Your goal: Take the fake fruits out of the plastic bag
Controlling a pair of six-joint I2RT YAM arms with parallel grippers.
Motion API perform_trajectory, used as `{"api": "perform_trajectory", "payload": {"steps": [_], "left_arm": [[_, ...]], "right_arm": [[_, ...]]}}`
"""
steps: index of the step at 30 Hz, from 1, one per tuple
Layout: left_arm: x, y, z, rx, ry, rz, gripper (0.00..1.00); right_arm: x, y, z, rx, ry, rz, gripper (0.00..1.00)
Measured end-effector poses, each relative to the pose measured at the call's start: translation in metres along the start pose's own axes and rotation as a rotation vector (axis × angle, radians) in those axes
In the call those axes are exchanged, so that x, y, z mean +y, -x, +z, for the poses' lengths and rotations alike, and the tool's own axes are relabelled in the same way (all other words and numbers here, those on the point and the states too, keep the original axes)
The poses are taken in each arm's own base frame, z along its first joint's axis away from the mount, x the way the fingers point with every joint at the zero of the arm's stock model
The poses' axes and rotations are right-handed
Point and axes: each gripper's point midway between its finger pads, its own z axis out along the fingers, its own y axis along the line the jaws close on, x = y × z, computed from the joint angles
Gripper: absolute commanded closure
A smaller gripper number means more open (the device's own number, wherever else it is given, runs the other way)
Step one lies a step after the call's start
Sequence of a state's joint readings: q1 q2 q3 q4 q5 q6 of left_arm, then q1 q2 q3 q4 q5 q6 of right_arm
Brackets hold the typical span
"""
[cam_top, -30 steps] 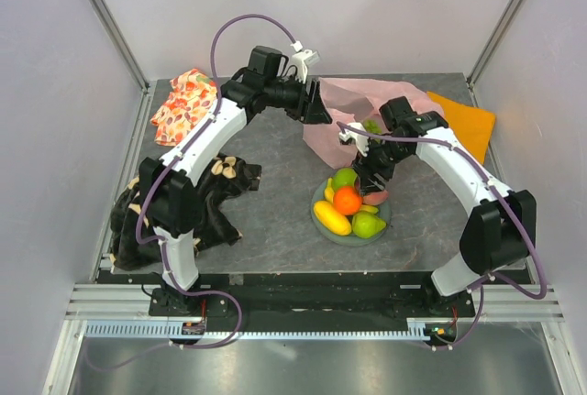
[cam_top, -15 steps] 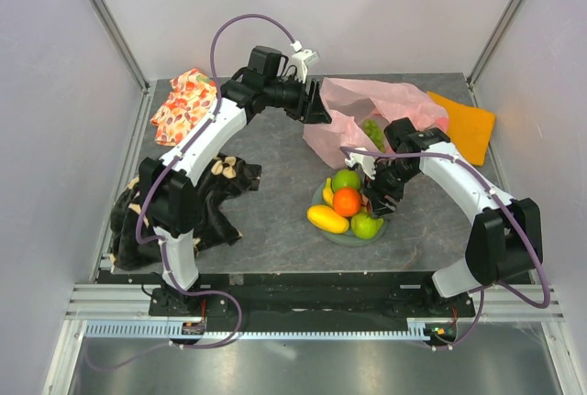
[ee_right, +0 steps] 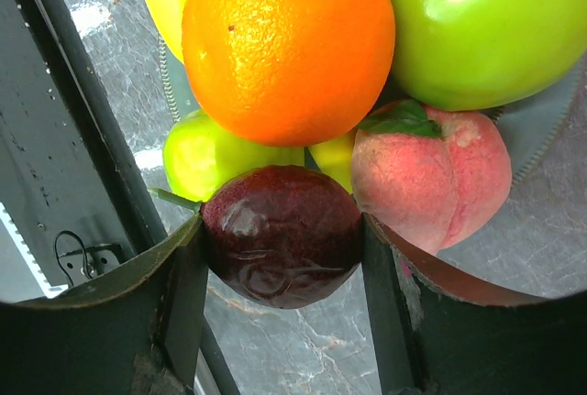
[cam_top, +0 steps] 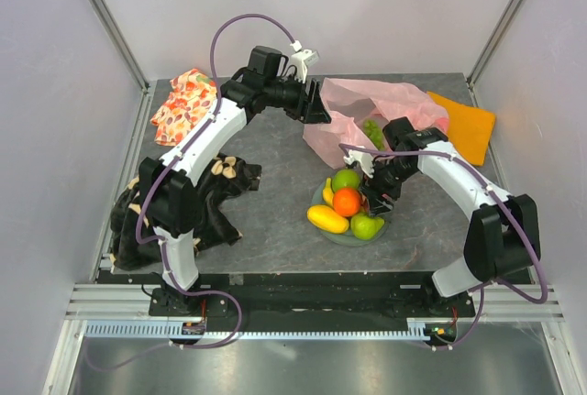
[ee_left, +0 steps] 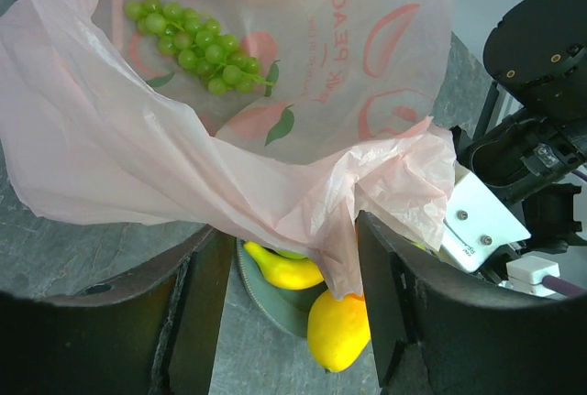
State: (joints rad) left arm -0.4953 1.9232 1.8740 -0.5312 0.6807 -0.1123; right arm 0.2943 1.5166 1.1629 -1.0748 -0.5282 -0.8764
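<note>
My right gripper (ee_right: 282,235) has moved lower over the plate (cam_top: 323,227), fingers clamped on the plum (ee_right: 282,233) for unloading. My left gripper (ee_left: 286,262) hovers part open at the pink plastic bag (ee_left: 119,152); grapes (ee_left: 193,47) remain inside, behind the plate.

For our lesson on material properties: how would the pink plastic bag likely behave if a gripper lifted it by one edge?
The pink plastic bag is thin, translucent and creased, so it would probably sag and fold rather than hold shape. It looks very light for its size. The green grapes lying loose inside would likely slide toward the lowest point, dragging the film with them.
</note>
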Motion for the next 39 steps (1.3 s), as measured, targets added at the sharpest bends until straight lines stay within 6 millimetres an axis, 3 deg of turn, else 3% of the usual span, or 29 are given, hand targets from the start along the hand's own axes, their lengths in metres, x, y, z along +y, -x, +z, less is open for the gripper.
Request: {"api": "perform_trajectory", "payload": {"steps": [19, 28, 29, 30, 39], "left_arm": [[-0.005, -0.003, 0.003, 0.013, -0.006, 0.002, 0.36], [-0.007, -0.004, 0.004, 0.016, -0.009, 0.004, 0.36], [-0.007, -0.004, 0.004, 0.016, -0.010, 0.004, 0.36], [-0.007, -0.004, 0.004, 0.016, -0.010, 0.004, 0.36], [-0.007, -0.004, 0.004, 0.016, -0.011, 0.004, 0.36]], "right_arm": [[-0.003, 0.010, 0.009, -0.040, 0.032, 0.040, 0.31], [-0.007, 0.015, 0.012, -0.053, 0.043, 0.043, 0.17], [-0.006, 0.016, 0.012, -0.056, 0.046, 0.043, 0.13], [-0.005, 0.016, 0.012, -0.059, 0.049, 0.044, 0.02], [-0.003, 0.018, 0.010, -0.064, 0.046, 0.041, 0.02]]}}
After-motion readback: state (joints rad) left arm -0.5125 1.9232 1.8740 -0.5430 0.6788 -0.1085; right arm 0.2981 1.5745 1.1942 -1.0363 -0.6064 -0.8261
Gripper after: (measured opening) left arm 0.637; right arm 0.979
